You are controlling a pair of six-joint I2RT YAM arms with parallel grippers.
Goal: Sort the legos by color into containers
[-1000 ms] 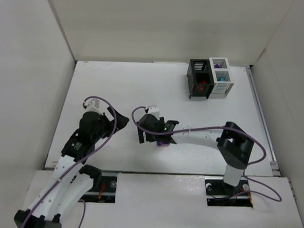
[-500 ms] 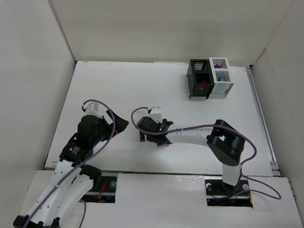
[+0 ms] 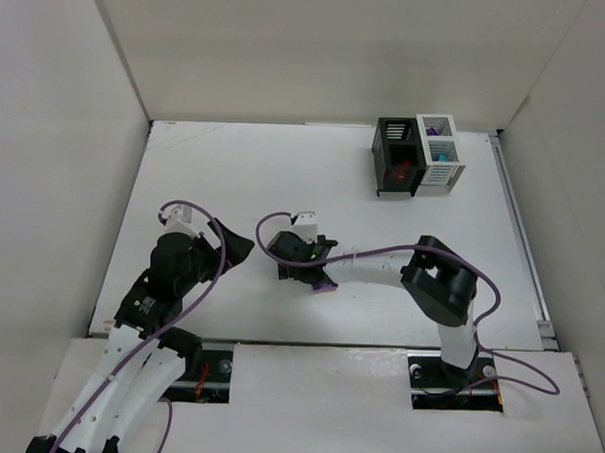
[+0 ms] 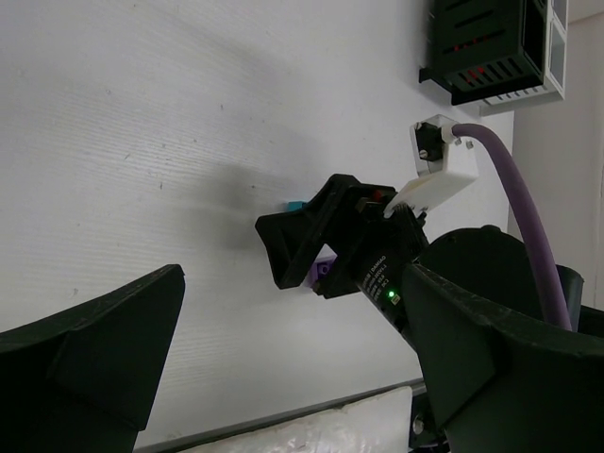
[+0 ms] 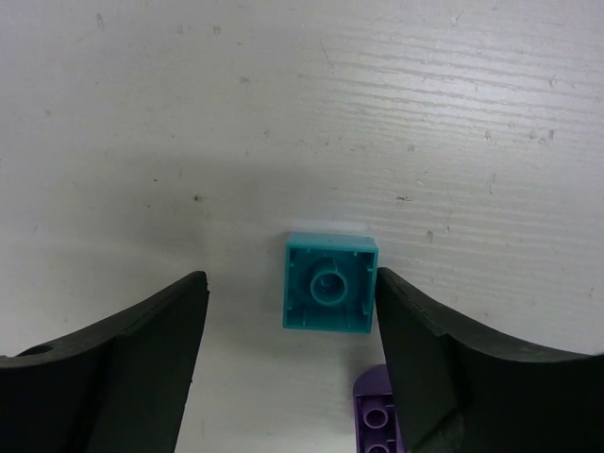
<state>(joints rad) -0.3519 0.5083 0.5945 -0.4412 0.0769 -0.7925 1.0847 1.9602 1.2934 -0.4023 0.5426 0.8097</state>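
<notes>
Change: your right gripper has slid slightly leftward and its jaws have narrowed; they stand unclenched astride the teal lego.
Meaning: the grasp looks imminent, and nothing is lifted yet.
Left gripper: spread wide, empty.
Teal lego: lies on the worktop, hollow underside up, with a purple lego just beside it, well apart from the containers.

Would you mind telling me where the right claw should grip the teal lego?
Pinch the teal lego across its flat side walls, descending straight from above: it lies flat, hollow side up, between the open fingers of the right claw. Mind the purple lego.
</notes>
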